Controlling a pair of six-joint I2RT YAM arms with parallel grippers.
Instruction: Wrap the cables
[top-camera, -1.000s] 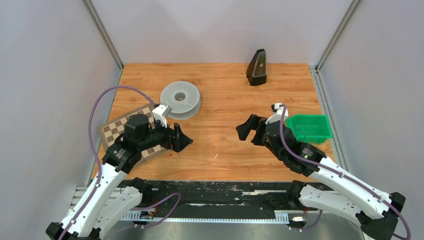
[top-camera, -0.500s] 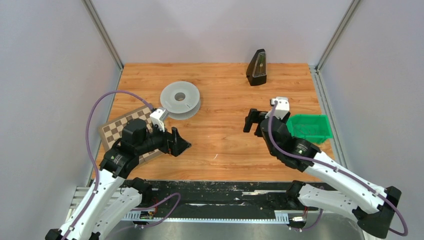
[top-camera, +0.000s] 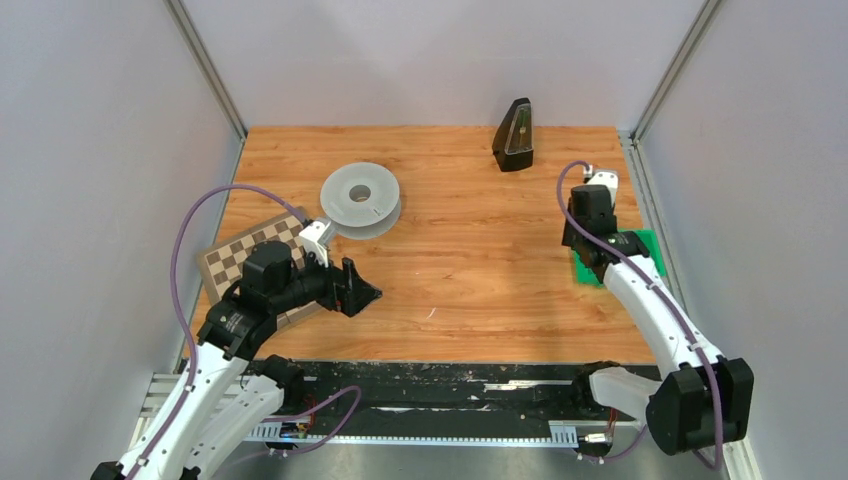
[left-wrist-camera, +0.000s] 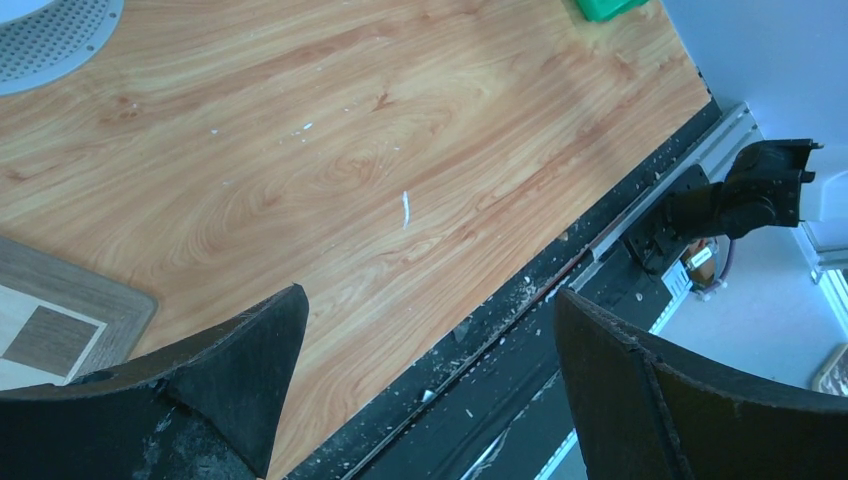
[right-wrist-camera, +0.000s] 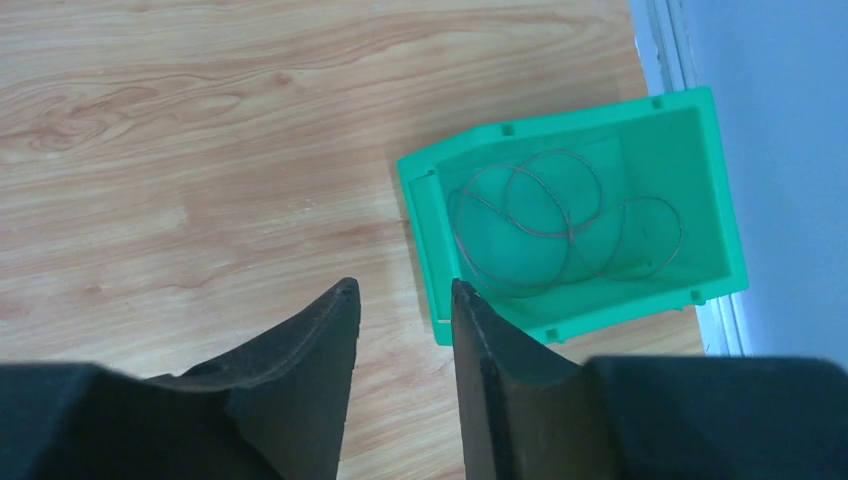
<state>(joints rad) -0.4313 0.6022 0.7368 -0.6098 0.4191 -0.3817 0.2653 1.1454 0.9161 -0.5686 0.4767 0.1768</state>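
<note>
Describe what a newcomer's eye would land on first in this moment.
The bright green bin at the right edge of the table stands out. A thin wire lies in loose loops inside it, and the right gripper hovers over its edge with fingers slightly apart. Next comes the grey spool at the left rear, beside a checkerboard.

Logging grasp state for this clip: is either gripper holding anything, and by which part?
Nothing is held. The left gripper is open and empty; the right gripper hangs open above the green bin, the cable lying loose inside.
</note>
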